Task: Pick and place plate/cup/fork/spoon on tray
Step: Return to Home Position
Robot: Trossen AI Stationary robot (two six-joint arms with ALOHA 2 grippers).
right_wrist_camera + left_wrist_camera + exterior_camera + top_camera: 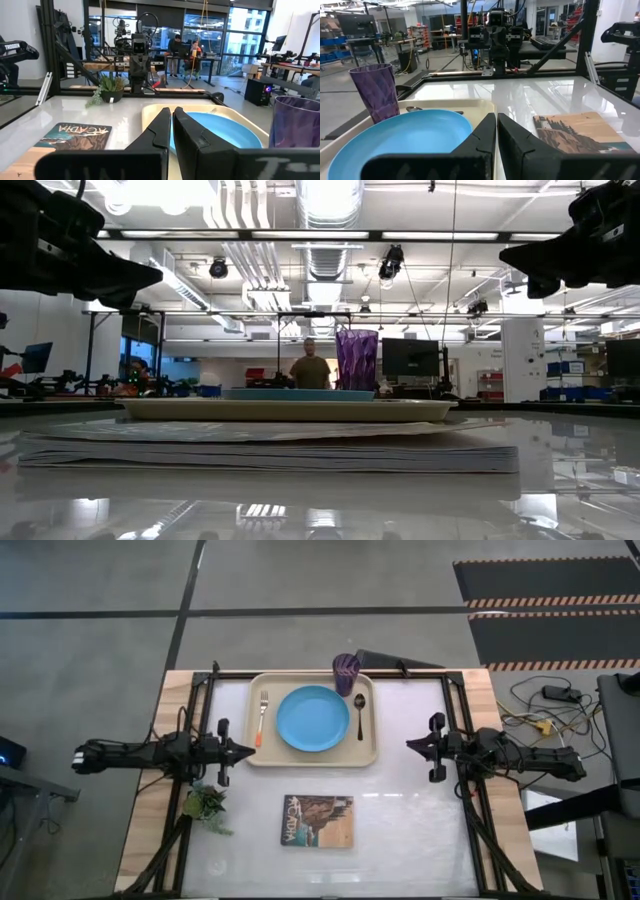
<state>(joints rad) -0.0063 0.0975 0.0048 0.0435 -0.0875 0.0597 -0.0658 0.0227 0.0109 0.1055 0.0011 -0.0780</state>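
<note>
The beige tray lies at the table's far middle. On it rest the light-blue plate, the silver fork with its orange-red handle end to the plate's left, the dark spoon to its right, and the purple cup upright at the tray's far right corner. My left gripper hangs shut and empty just left of the tray. My right gripper hangs shut and empty right of the tray. The plate and cup show in the left wrist view.
A picture-covered book lies flat at the table's near middle. A small green plant sits at the near left. Black frame bars run along the table's left and right sides. A person stands in the room behind.
</note>
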